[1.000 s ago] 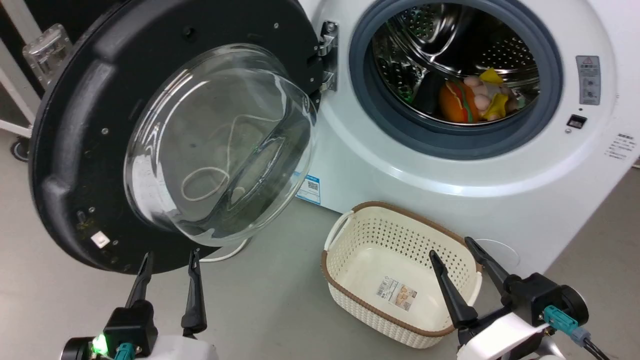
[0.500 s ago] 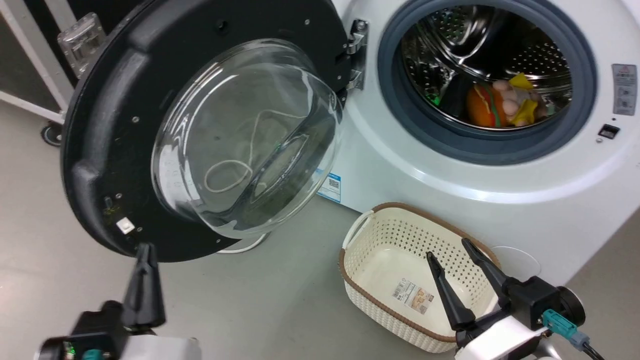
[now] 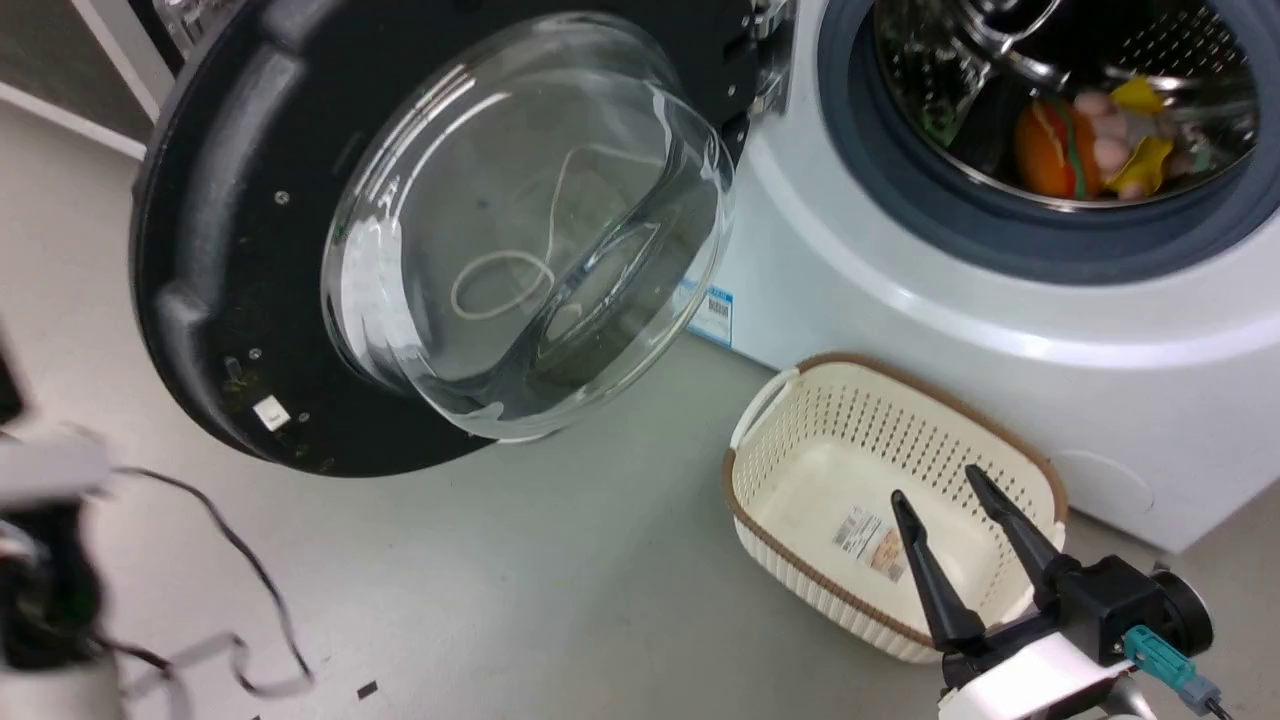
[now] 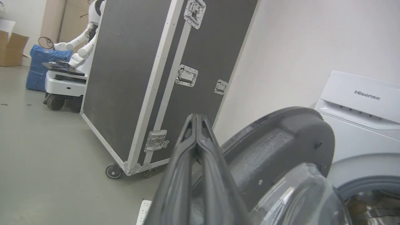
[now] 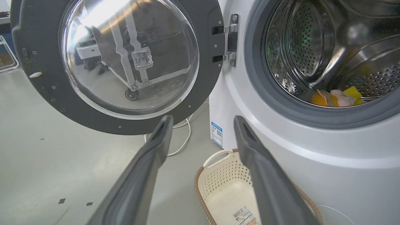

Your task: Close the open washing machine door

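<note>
The washing machine door (image 3: 220, 250), black-rimmed with a bulging glass bowl, stands swung wide open to the left of the white washing machine (image 3: 900, 290). Its metal hinge (image 5: 230, 39) joins it to the machine beside the grey gasket. In the left wrist view my left gripper (image 4: 197, 117) is shut on nothing, its tips just left of the door's outer rim (image 4: 281, 137). The left arm (image 3: 45, 560) is a blur at the head view's left edge. My right gripper (image 3: 932, 483) hangs open over the basket, and its open fingers (image 5: 162, 131) point between door and machine.
A cream perforated basket (image 3: 800, 400) sits on the floor against the machine's front. Soft toys (image 3: 1080, 150) lie in the steel drum. A large black flight case on wheels (image 4: 140, 78) stands behind the door, another robot (image 4: 78, 40) beyond it. A white cable (image 5: 184, 137) lies under the door.
The head camera has shifted, so the scene sits further right and up. My left gripper has shut and swung away left from below the door. The right gripper stays open.
</note>
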